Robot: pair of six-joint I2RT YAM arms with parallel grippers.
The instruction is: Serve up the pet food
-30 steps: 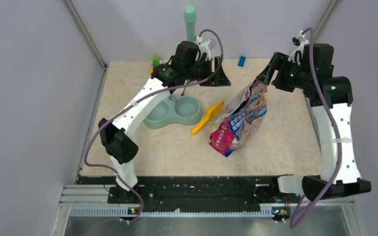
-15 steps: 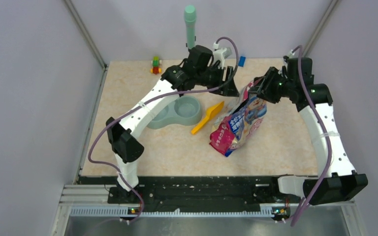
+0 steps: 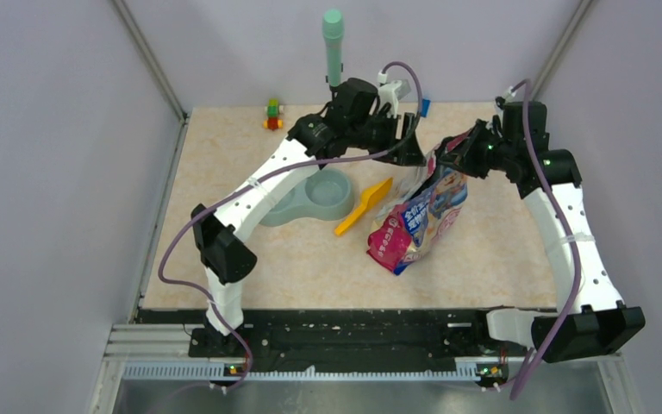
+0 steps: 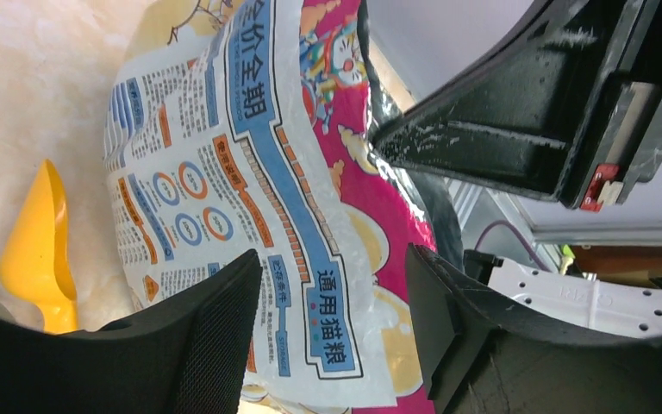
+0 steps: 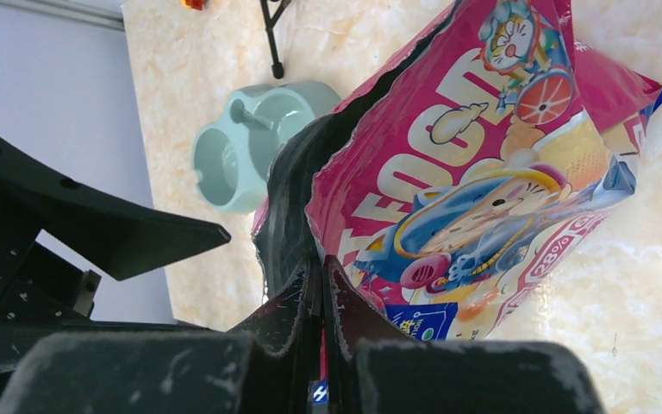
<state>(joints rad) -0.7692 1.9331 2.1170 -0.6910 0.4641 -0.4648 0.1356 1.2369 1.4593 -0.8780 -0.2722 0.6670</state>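
Both arms have swung in toward the bag (image 3: 418, 216) since a moment ago. The left arm was over the bowl (image 3: 315, 197) and now it reaches across to the bag's top. The right claw (image 3: 448, 153) was up in the air and open. Now it is down at the bag's top and squeezed tight.

The right claw pinches the top edge of the bag, right by the open mouth. That end of the bag is lifted up, and the bottom end rests on the table (image 3: 500, 250).

The left claw (image 3: 409, 151) is spread wide and holds nothing. It sits just beside the bag's top, on the other side from the right claw. From its own camera, the bag shows in the gap between its two fingers.

The bag lies in the right half of the table, with its top pointing to the far edge. The inside of its mouth looks dark. I cannot see the pet food itself, so I cannot tell where it is.

The yellow scoop (image 3: 364, 207) lies flat between the bowl and the bag, touching neither. The bowl has two round dips and sits left of the middle. A tall green tube (image 3: 334, 43) stands at the far edge. A little colourful toy (image 3: 271, 112) sits near the far left corner. A blue block (image 3: 424, 106) sits at the far edge too.
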